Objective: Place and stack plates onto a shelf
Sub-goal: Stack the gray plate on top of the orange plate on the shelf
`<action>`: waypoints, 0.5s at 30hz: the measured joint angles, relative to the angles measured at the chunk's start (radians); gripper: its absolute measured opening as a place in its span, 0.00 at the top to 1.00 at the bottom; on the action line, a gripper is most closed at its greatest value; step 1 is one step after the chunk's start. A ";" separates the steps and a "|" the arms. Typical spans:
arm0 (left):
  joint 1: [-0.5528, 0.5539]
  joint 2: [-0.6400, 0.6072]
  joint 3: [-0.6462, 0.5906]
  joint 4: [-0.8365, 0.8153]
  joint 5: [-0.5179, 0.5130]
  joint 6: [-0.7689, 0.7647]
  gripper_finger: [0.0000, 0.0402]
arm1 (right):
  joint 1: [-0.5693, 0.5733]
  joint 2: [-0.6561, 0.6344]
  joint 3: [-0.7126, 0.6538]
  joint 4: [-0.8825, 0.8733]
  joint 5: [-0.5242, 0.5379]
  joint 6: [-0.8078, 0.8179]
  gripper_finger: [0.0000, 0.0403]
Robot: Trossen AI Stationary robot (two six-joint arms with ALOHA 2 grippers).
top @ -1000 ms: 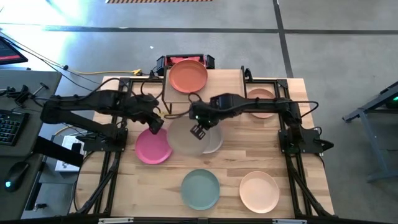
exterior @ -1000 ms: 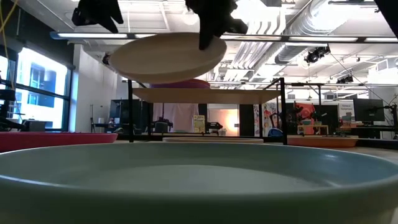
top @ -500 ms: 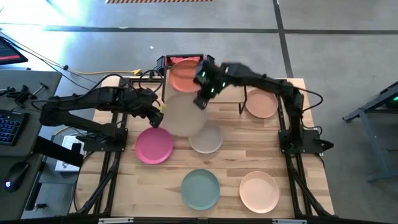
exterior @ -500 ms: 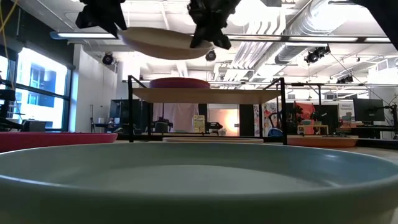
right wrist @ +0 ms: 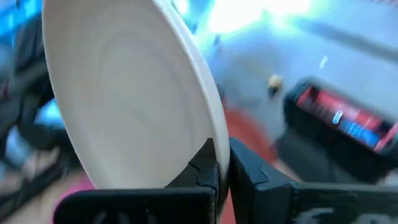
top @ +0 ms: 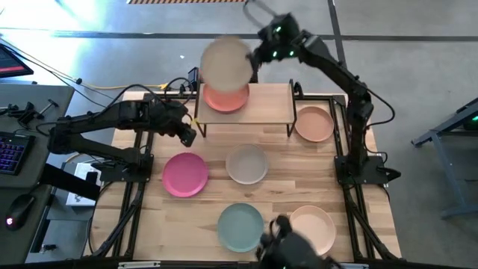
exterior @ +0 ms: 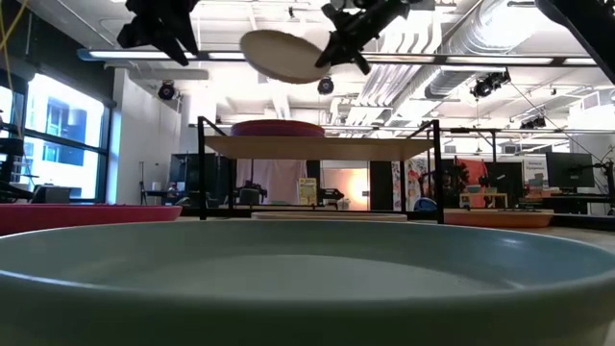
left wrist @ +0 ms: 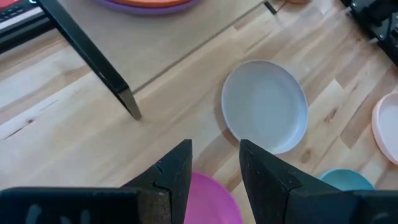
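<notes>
While my right gripper point(top: 254, 56) hangs high over the far end of the shelf point(top: 269, 104), its jaws are clenched on the rim of a beige plate point(top: 226, 63), and that plate rides tilted in the air above the shelf's left half. Directly under it a terracotta plate point(top: 226, 100) sits on the shelf top, and the left wrist view shows a purple edge point(left wrist: 146, 7) peeking out beneath it, so I judge at least 2 plates are stacked there already. The beige one looks like the next for that pile, not yet set down.

My left gripper point(top: 187, 134) waits high near the shelf's near left leg, jaws released and empty, pointing down at the tabletop point(top: 284, 187).

Plenty is left, by my count: 5 plates lie loose on the tabletop. A pink plate point(top: 184, 174) is nearest my left side, a grey plate point(top: 247, 165) sits just in front of the shelf, a teal plate point(top: 240, 226) and a cream plate point(top: 311, 230) lie along the near edge, and a peach plate point(top: 314, 124) rests just beside the shelf's right legs. The shelf's right half is bare wood, so I would call this less than halfway.
</notes>
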 joint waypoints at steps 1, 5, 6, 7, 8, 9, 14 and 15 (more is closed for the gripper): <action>0.004 0.000 0.000 0.000 0.000 0.000 0.69 | -0.022 0.000 0.000 0.046 0.001 0.016 1.00; 0.023 0.000 0.000 0.000 -0.005 0.001 0.69 | -0.087 0.002 0.000 0.180 0.002 0.110 1.00; 0.028 0.000 0.000 0.000 -0.006 0.001 0.69 | -0.097 0.003 0.000 0.192 0.001 0.129 1.00; 0.033 0.000 0.000 0.000 -0.007 0.000 0.69 | -0.104 0.004 0.001 0.197 0.002 0.138 1.00; 0.037 0.000 0.000 0.000 -0.007 0.000 0.69 | -0.108 0.004 0.001 0.196 0.001 0.145 1.00; 0.041 0.000 0.000 0.000 -0.007 0.000 0.69 | -0.112 0.006 0.001 0.185 0.000 0.157 1.00; 0.059 0.000 0.000 0.000 -0.007 0.000 0.69 | -0.112 0.030 0.001 0.126 -0.050 0.161 1.00; 0.061 0.000 0.000 0.000 -0.008 0.000 0.69 | -0.112 0.040 0.001 0.121 -0.080 0.161 1.00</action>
